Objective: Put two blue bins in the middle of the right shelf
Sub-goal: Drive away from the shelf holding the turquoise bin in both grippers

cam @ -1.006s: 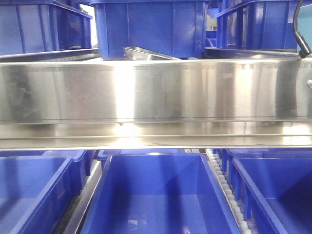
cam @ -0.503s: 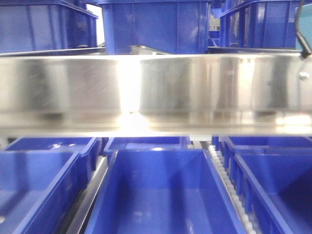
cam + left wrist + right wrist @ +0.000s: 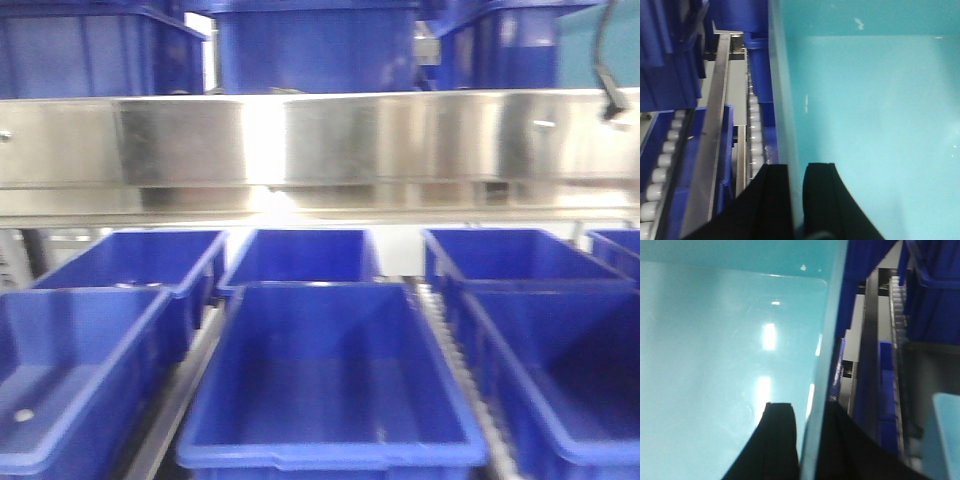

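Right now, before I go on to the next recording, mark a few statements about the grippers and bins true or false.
1. The left gripper has a finger on each side of the teal bin wall. True.
2. The right gripper hangs free of any bin. False: its fingers straddle a teal bin wall too.
3. The centre blue bin on the lower level looks empty. True.
4. All the blue bins sit below the steel beam. False: some stand above it, others below.
5. White rollers run along the track in the left wrist view. True.
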